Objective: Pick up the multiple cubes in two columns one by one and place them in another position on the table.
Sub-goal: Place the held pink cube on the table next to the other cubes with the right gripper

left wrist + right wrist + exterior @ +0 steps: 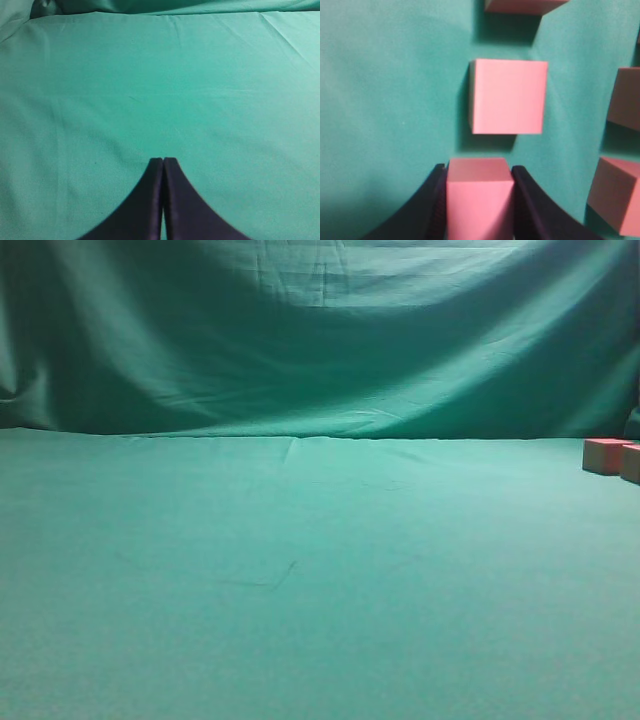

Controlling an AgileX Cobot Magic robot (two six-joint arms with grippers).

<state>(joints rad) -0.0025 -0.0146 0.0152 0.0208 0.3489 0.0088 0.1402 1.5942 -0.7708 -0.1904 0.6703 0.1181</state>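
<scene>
Your left claw [163,161] hangs over bare green surface [150,90] with its jaws pressed together. In the exterior view you see only two cubes [606,455] at the far right edge, one cut off by the frame. Your right claw [479,172] has a pink cube [479,200] between its fingers [432,200], both touching its sides; the next cube [507,96] sits just ahead, others are cropped.

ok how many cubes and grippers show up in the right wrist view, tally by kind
cubes: 6 (one between the fingers, one ahead of it, one at the top edge, three at the right edge)
right gripper: 1
total: 7
</scene>
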